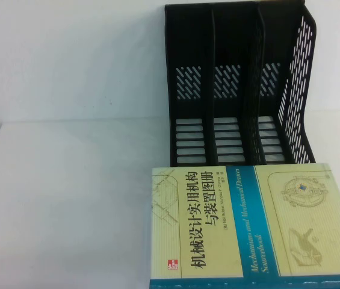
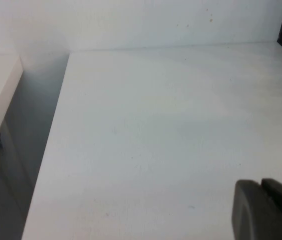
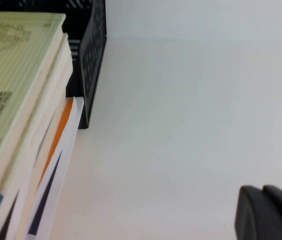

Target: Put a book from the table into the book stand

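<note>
Pale-yellow book (image 1: 257,226) atop stack, thick, stiff, heavy-looking, best gripped at free edge; stand (image 1: 242,90) behind; left pincer (image 2: 268,210) and right pincer (image 3: 270,212) low over bench (image 1: 67,198), seemingly together.

The thick pale-yellow book with teal band (image 1: 255,226) is cut off at its near edge; each dark hand, left hand (image 2: 268,210) and right hand (image 3: 270,212), shows only a corner, grip unreadable; books beneath the yellow one stay mostly hidden.

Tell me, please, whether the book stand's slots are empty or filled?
Empty: all three slots of the book stand show bare slats; the book lies flat on the table before it.
</note>
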`<state>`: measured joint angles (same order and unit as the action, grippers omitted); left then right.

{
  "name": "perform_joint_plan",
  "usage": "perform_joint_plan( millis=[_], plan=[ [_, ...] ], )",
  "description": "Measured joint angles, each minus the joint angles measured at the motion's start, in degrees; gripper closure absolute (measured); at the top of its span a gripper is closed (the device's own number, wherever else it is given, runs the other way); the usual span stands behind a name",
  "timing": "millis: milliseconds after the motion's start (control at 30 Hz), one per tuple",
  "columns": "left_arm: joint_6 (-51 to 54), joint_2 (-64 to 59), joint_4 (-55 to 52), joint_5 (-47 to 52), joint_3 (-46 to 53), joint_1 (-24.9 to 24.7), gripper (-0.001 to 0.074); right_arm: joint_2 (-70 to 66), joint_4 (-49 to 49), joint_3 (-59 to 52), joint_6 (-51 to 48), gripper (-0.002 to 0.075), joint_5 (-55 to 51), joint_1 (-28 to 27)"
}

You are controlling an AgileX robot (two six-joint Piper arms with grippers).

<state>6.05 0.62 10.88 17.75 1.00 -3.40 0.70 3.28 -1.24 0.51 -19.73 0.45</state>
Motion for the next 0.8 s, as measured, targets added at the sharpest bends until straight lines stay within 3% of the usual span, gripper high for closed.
perform_joint_plan(
  millis=[500, 800],
  plan=[
    [0.0, 0.0, 1.5, -2.1, 0.2, 0.0, 0.0739, 0.0, 0.0, -0.3, 0.0, 0.0729, 2.0, 0.0],
    [0.0, 0.0, 4.3, -23.3, 0.2, 0.0, 0.0739, 0.0, 0.0, -0.4, 0.0, 0.0729, 27.0, 0.0]
  ],
)
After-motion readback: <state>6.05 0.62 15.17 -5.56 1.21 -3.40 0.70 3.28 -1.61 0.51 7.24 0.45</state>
